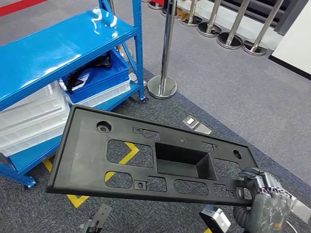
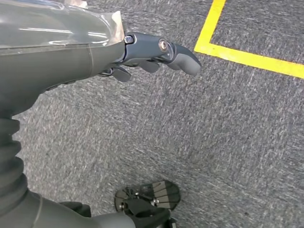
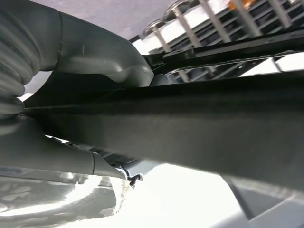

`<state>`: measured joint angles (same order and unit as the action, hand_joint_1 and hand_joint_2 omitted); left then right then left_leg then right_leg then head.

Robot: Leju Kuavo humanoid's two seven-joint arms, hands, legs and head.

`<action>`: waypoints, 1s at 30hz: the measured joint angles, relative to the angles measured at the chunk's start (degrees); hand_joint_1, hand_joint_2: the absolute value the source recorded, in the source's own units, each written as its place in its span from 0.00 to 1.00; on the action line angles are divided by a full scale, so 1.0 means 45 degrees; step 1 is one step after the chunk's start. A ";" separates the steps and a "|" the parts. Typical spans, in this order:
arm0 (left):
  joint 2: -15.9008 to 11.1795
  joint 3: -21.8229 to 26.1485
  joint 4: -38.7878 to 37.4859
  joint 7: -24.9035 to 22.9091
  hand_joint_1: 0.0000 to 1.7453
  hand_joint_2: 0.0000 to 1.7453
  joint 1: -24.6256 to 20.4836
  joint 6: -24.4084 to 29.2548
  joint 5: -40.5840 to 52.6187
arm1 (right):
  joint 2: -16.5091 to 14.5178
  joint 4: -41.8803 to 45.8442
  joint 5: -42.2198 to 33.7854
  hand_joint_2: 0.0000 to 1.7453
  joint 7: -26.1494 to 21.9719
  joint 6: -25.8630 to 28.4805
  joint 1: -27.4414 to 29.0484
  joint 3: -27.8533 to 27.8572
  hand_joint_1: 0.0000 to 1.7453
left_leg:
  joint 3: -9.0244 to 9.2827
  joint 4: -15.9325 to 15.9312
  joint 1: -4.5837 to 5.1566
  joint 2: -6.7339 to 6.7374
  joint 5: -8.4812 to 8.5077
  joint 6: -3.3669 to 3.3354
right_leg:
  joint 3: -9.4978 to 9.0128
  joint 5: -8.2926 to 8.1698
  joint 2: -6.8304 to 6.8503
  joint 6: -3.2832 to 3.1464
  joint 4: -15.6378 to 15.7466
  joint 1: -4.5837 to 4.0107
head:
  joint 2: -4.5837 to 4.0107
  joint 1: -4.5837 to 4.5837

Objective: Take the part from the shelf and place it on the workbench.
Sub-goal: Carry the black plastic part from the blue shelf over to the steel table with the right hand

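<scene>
One black part (image 1: 146, 155) pinched by right hand (image 1: 262, 201) fingers (image 1: 251, 175), left hand (image 2: 143, 52) fingers spread, empty

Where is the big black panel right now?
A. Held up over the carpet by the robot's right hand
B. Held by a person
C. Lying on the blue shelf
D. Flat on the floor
A: the robot's right hand grips one end of the black panel, which hangs above the grey carpet, clear of the blue shelf.

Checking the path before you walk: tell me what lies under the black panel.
Through the black panel's cutouts: grey carpet and yellow floor tape. Its solid parts hide the rest.
</scene>
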<state>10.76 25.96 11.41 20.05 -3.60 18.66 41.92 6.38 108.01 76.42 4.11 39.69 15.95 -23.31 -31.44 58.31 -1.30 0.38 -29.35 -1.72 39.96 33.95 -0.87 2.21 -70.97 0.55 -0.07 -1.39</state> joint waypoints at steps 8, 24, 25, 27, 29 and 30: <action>-0.0015 0.0030 0.0000 0.0008 0.00 1.00 -0.0020 0.0004 0.0004 | -0.0021 0.0064 -0.0225 1.00 0.0010 0.0000 0.0095 0.0231 1.00 | 0.0240 -0.0009 0.0014 0.0675 -0.0244 0.0413 | -0.1297 -0.1413 0.0825 -0.0046 0.2716 0.0005 | 0.0000 0.0002; -0.0040 0.0182 0.0000 0.0168 0.00 1.00 0.0015 -0.0105 -0.0013 | -0.0405 0.0258 -0.0661 1.00 -0.0265 0.0009 0.0506 0.0740 1.00 | -0.0215 0.0184 0.0174 -0.0860 0.0000 0.0105 | -0.1267 -0.1458 -0.1075 -0.0616 0.2779 -0.0201 | 0.0000 0.0000; -0.0040 0.0188 0.0000 0.0183 0.00 1.00 0.0005 -0.0103 -0.0023 | -0.0426 0.0279 -0.0664 1.00 -0.0279 0.0012 0.0555 0.0788 1.00 | -0.0189 0.0115 0.0166 -0.0780 -0.0006 0.0092 | -0.1235 -0.1472 -0.1181 -0.0545 0.2793 -0.0183 | 0.0000 -0.0005; -0.0041 0.0204 0.0000 0.0205 0.00 1.00 -0.0013 -0.0096 -0.0016 | -0.0454 0.0333 -0.0661 1.00 -0.0297 0.0022 0.0644 0.0889 1.00 | -0.0109 0.0007 0.0106 -0.0567 0.0039 0.0007 | -0.1131 -0.1259 -0.0963 -0.0402 0.2534 -0.0199 | 0.0000 0.0011; -0.0039 0.0209 0.0000 0.0219 0.00 1.00 -0.0012 -0.0102 0.0002 | -0.0463 0.0371 -0.0651 1.00 -0.0327 0.0029 0.0668 0.0940 1.00 | -0.0021 -0.0060 0.0071 -0.0314 0.0046 -0.0064 | -0.0604 -0.0597 -0.0359 -0.0249 0.1366 -0.0172 | 0.0000 0.0028; -0.0038 0.0210 0.0000 0.0220 0.00 1.00 0.0003 -0.0106 0.0002 | -0.0469 0.0383 -0.0650 1.00 -0.0344 0.0029 0.0670 0.0945 1.00 | -0.0004 -0.0059 0.0073 -0.0179 0.0029 -0.0076 | -0.0173 -0.0210 -0.0133 -0.0175 0.0493 -0.0125 | 0.0000 0.0030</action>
<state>10.59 26.90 11.41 21.04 -3.59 18.19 41.93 4.27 109.73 73.50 2.56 39.82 18.96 -19.05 -31.46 58.04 -0.97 -0.42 -29.23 -2.06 39.18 33.01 -1.46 1.43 -68.75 -0.01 -0.07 -1.25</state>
